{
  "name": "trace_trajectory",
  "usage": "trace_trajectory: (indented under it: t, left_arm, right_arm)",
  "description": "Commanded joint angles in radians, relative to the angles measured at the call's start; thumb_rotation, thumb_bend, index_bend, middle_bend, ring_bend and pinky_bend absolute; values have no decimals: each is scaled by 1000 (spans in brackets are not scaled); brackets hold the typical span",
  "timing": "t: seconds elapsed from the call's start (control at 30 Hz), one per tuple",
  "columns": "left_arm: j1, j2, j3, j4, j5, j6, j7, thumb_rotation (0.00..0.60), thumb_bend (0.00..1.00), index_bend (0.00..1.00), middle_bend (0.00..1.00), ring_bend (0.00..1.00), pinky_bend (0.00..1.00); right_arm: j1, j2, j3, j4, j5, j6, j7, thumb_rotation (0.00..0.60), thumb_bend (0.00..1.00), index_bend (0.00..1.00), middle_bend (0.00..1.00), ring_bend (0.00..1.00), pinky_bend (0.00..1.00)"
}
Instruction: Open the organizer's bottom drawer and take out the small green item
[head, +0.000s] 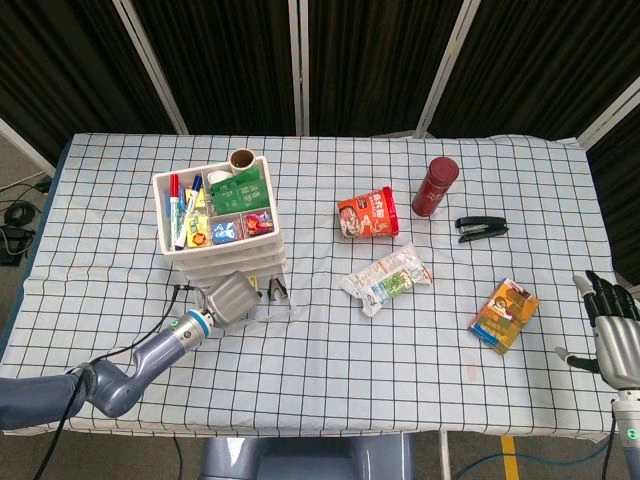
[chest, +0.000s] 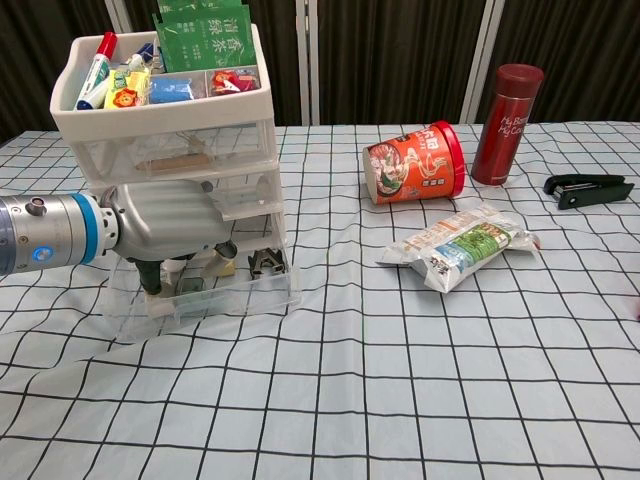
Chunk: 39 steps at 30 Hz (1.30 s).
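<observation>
Now left hand (chest: 170, 228) inside open bottom drawer (chest: 240, 296); green item hidden.

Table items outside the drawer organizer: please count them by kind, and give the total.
Cup noodles: 1
Red bottle: 1
Black stapler: 1
Snack bag: 1
Orange box: 1
Total: 5
</observation>
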Motion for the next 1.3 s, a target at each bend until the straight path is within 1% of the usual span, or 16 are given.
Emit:
trace_trajectory:
  t: [0.03, 0.17, 0.5, 0.63, 0.83, 1.0, 1.3]
  left_arm:
    - [-4, -3, 2, 5, 0, -4, -3, 600, 226, 487, 1000, 974, 848]
    - [-12, -12, 3, 15, -8, -15, -5, 600, 226, 488, 1000, 975, 848]
    - [-23, -29, 11, 30, -20, -26, -10, 600, 248, 534, 1000, 975, 848]
    - [-27, -29, 15, 29, -26, -29, -8, 600, 344, 557, 1000, 975, 848]
    - [-30, -22, 20, 24, -33, -31, -12, 600, 447, 578, 1000, 975, 848]
    - [-31, -19, 25, 23, -35, -29, -15, 600, 490, 601, 1000, 974, 848]
    - [-32, -12, 26, 17, -32, -18, -27, 600, 495, 634, 1000, 975, 848]
  right_arm:
    - [0, -1, 0, 0, 1, 0, -1, 600, 0, 0, 0, 0, 0]
    - [2, -3, 1, 2, 4, -4, -5, 600, 0, 0, 0, 0, 0]
    - [3, -4, 3, 4, 8, -7, -6, 600, 0, 0, 0, 0, 0]
    - [3, -4, 3, 3, 7, -5, -6, 600, 0, 0, 0, 0, 0]
    - [3, -5, 1, 2, 4, -5, -8, 600, 0, 0, 0, 0, 0]
    - [3, -5, 1, 2, 4, -5, -10, 600, 0, 0, 0, 0, 0]
    - [4, -6, 1, 2, 3, -5, -12, 600, 0, 0, 0, 0, 0]
